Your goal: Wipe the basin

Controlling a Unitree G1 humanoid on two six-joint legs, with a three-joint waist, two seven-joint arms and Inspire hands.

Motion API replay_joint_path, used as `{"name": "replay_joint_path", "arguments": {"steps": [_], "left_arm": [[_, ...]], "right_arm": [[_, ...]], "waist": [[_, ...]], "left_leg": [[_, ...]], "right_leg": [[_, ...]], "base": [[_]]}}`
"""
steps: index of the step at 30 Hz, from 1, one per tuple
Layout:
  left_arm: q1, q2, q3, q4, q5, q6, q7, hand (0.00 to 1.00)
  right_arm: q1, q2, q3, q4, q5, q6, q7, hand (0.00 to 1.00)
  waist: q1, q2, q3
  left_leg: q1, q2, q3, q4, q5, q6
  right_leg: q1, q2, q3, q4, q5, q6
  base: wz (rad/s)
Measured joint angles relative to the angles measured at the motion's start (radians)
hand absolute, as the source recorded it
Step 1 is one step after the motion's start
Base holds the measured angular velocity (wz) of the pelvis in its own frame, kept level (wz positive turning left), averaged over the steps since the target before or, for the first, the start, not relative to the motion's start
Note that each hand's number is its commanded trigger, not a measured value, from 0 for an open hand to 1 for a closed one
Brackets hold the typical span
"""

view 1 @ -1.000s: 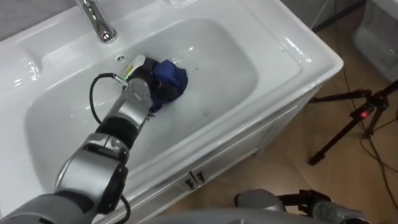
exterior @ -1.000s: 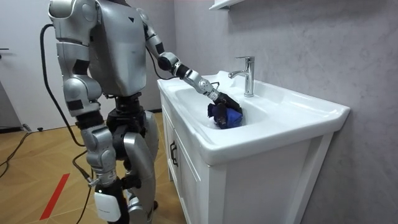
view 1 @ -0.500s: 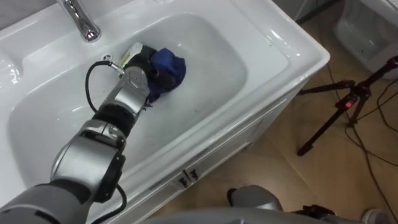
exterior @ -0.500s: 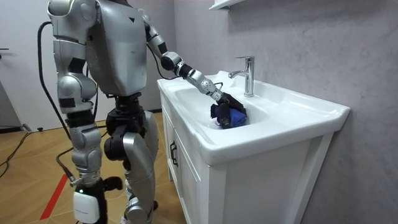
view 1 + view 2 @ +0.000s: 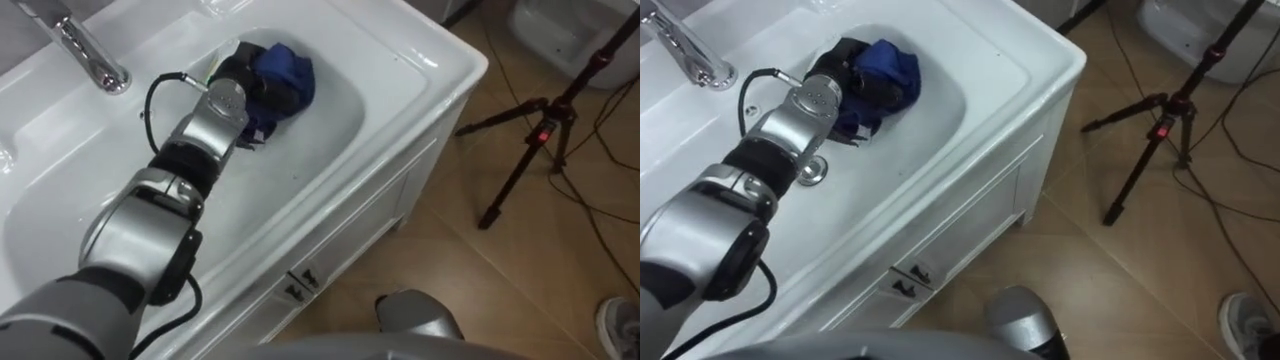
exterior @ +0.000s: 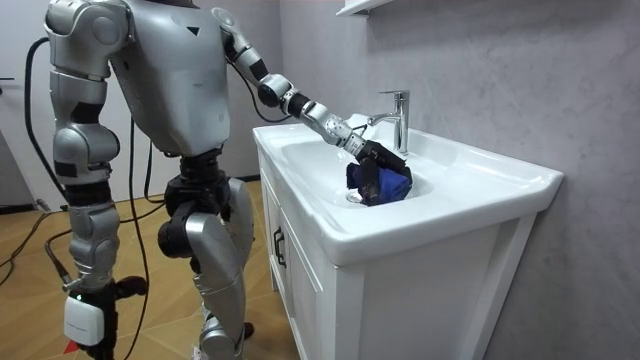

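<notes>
Robot: stands at the front of a white vanity, on the room view's left of it, torso leaning away from it, left arm stretched out over the bowl.
Left hand (image 5: 236,78): down inside the bowl, dark fingers curled and clamped on the cloth.
Blue cloth (image 5: 286,74): bunched into a wad, in the left hand's grasp, lying against the bowl's wall at the eye views' right end, with dark folds under the palm.
Basin (image 5: 425,62): white, one-piece with the counter, broad flat rim all round.
Faucet (image 5: 88,52): chrome, upright on the back rim, to the eye views' left of the cloth and apart from it; in the room view its spout is just above the hand.
Drain (image 5: 811,172): metal ring in the bowl floor, beside the forearm.
Cabinet (image 5: 340,240): white doors under the basin, small dark handles at the seam.
Right hand (image 6: 85,312): hangs low by the robot's side on the room view's left, away from the vanity; grip open.
Tripod (image 5: 540,130): black, on the wood floor, well apart from the vanity.
</notes>
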Motion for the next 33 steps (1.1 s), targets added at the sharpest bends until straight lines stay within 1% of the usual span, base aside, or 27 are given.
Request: {"name": "replay_joint_path", "arguments": {"steps": [3,4,5,6,9,11,14,17,19,20,21,23,26,28,30,31,32,33], "left_arm": [[0.0,0.001,-0.012,0.0,-0.034,-0.008,0.001,1.0],[0.0,0.003,-0.019,0.0,-0.037,-0.014,0.001,1.0],[0.0,0.004,-0.019,0.0,-0.037,-0.02,0.001,1.0],[0.0,0.004,-0.019,0.0,-0.037,-0.021,0.001,1.0],[0.0,0.005,-0.027,-0.014,-0.037,-0.021,0.001,1.0],[0.0,0.017,-0.05,-0.041,-0.035,-0.021,0.003,1.0],[0.0,0.024,-0.05,-0.095,-0.033,-0.021,0.003,1.0],[0.0,0.03,-0.052,-0.125,-0.036,-0.021,0.003,1.0],[0.0,0.03,-0.055,-0.137,-0.037,-0.021,0.003,1.0],[-0.001,0.031,-0.057,-0.14,-0.037,-0.026,0.003,1.0],[-0.001,0.03,-0.059,-0.141,-0.037,-0.028,0.003,1.0],[-0.001,0.029,-0.06,-0.146,-0.037,-0.032,0.003,1.0],[-0.002,0.026,-0.061,-0.146,-0.033,-0.037,0.003,1.0],[-0.002,0.023,-0.061,-0.144,-0.033,-0.037,0.003,1.0],[-0.001,0.019,-0.061,-0.139,-0.037,-0.038,0.001,1.0],[0.0,0.009,-0.06,-0.122,-0.033,-0.04,0.0,1.0],[0.001,0.001,-0.056,-0.106,-0.033,-0.04,-0.001,1.0],[0.007,-0.006,-0.053,-0.102,-0.033,-0.042,-0.002,1.0]], "right_arm": [[-0.008,-0.008,0.0,-0.002,-0.012,-0.008,0.003,0.0],[-0.009,-0.012,0.0,-0.007,-0.014,-0.009,0.004,0.0],[-0.009,-0.013,0.0,-0.01,-0.017,-0.009,0.008,0.0],[-0.008,-0.013,0.0,-0.014,-0.02,-0.009,0.01,0.0],[0.005,-0.02,0.0,-0.054,-0.033,-0.008,0.009,0.0],[0.006,-0.025,0.001,-0.08,-0.046,-0.009,0.009,0.0],[0.006,-0.029,0.0,-0.084,-0.072,-0.011,0.008,0.0],[0.012,-0.03,-0.001,-0.083,-0.095,-0.008,0.007,0.0],[0.019,-0.029,-0.001,-0.083,-0.11,-0.006,0.007,0.0],[0.023,-0.029,-0.001,-0.083,-0.118,-0.003,0.007,0.0],[0.025,-0.029,-0.001,-0.084,-0.121,0.0,0.007,0.0],[0.03,-0.027,0.0,-0.086,-0.127,0.009,0.007,0.0],[0.04,-0.022,0.0,-0.1,-0.13,0.019,0.009,0.0],[0.042,-0.019,0.001,-0.102,-0.129,0.03,0.01,0.0],[0.045,-0.018,0.001,-0.101,-0.128,0.036,0.01,0.0],[0.052,-0.018,0.001,-0.103,-0.129,0.036,0.009,0.0],[0.058,-0.018,0.001,-0.115,-0.13,0.037,0.009,0.0],[0.069,-0.016,0.001,-0.131,-0.13,0.04,0.009,0.0]], "waist": [[0.0,0.009,0.0013],[0.0,0.015,-0.0006],[0.0,0.016,0.0001],[0.0,0.018,-0.0016],[0.0,0.018,-0.0016],[0.001,0.018,-0.0015],[0.002,0.018,-0.0016],[-0.001,0.017,-0.0012],[-0.003,0.015,0.0003],[-0.006,0.011,0.0032],[-0.007,0.01,0.0035],[-0.017,0.005,0.0073],[-0.023,0.004,0.0078],[-0.021,0.003,0.0086],[-0.018,-0.003,0.0122],[-0.014,-0.007,0.0122],[-0.007,-0.013,0.0147],[0.004,-0.016,0.0138]], "left_leg": [[-0.001,0.0,0.0,0.0,0.0,0.0],[-0.001,0.001,-0.001,0.0,0.0,0.0],[-0.001,0.001,-0.001,-0.001,0.0,0.0],[-0.001,0.001,-0.001,-0.001,0.0,0.0],[-0.002,0.001,-0.002,-0.001,-0.002,0.001],[-0.002,0.0,-0.002,-0.001,-0.004,0.001],[0.0,0.0,-0.004,-0.003,-0.005,0.001],[0.005,0.001,-0.01,-0.003,-0.005,0.001],[0.014,0.0,-0.011,-0.003,-0.005,0.001],[0.018,0.0,-0.011,-0.004,-0.005,0.001],[0.021,0.0,-0.011,-0.004,-0.005,0.001],[0.033,0.0,-0.011,-0.007,-0.006,0.0],[0.035,0.0,-0.01,-0.009,-0.008,0.0],[0.038,0.0,-0.011,-0.01,-0.008,0.0],[0.05,0.0,-0.01,-0.009,-0.008,0.0],[0.059,0.0,-0.01,-0.01,-0.008,0.0],[0.069,0.0,-0.01,-0.01,-0.008,0.0],[0.072,0.0,-0.007,-0.014,-0.011,-0.002]], "right_leg": [[0.0,0.0,0.0,0.0,0.0,0.0],[0.002,0.0,-0.001,0.001,0.0,0.0],[0.002,0.0,-0.001,0.001,0.0,0.0],[0.002,0.0,-0.001,0.001,0.0,0.0],[0.002,-0.001,-0.003,-0.001,0.0,0.0],[0.002,-0.001,-0.004,-0.001,-0.001,0.001],[0.006,-0.001,-0.005,-0.003,-0.001,0.002],[0.014,-0.002,-0.008,-0.006,-0.001,0.002],[0.026,-0.002,-0.009,-0.008,-0.003,0.003],[0.037,-0.003,-0.01,-0.014,-0.004,0.003],[0.041,-0.004,-0.01,-0.016,-0.004,0.003],[0.054,-0.005,-0.013,-0.021,-0.004,0.004],[0.056,-0.003,-0.012,-0.02,-0.005,0.004],[0.058,-0.003,-0.012,-0.019,-0.005,0.004],[0.066,-0.002,-0.012,-0.018,-0.005,0.004],[0.076,-0.001,-0.012,-0.018,-0.006,0.003],[0.084,-0.001,-0.011,-0.018,-0.007,0.004],[0.084,0.001,-0.008,-0.02,-0.009,0.003]], "base": [[0.0],[0.0],[0.0],[0.0],[0.0],[0.0],[0.0],[0.04],[0.03],[0.0],[0.0],[0.0],[0.0],[0.0],[0.0],[-0.03],[-0.08],[-0.08]]}}
